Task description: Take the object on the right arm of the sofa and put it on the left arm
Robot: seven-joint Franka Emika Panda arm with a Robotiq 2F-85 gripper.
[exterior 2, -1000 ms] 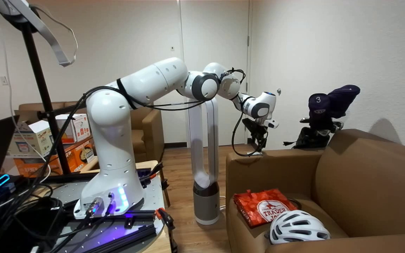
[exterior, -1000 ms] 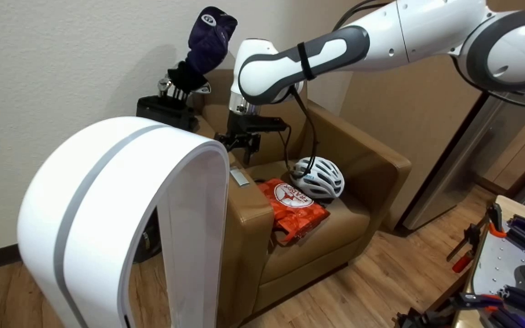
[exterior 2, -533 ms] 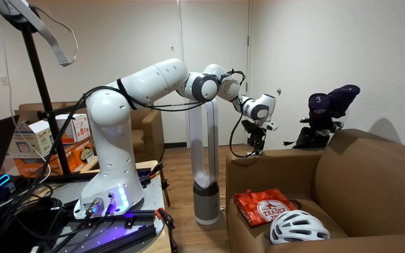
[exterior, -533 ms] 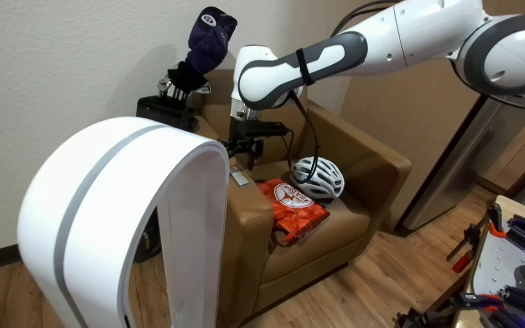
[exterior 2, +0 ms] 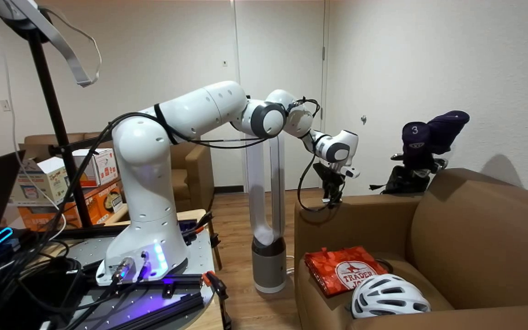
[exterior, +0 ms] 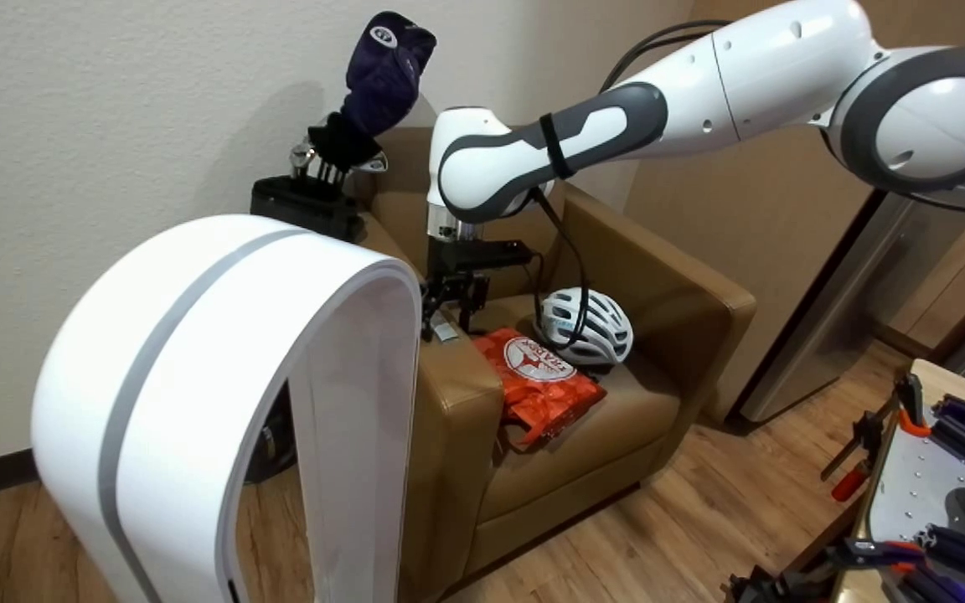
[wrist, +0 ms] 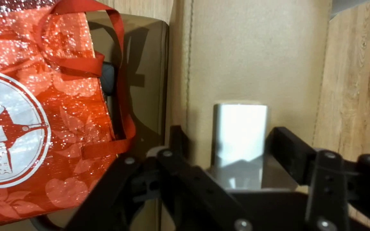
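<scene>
Where the fingers (wrist: 290, 153) stand apart, the object (wrist: 241, 131) lies between.

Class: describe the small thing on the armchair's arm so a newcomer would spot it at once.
Find the brown armchair that holds a red bag and a white helmet, then the armrest nearer the bag. On its top lies a flat slab, between the jaws of the open gripper in the wrist view. Far smaller than bag or helmet, it is a shiny, silvery rectangle.
</scene>
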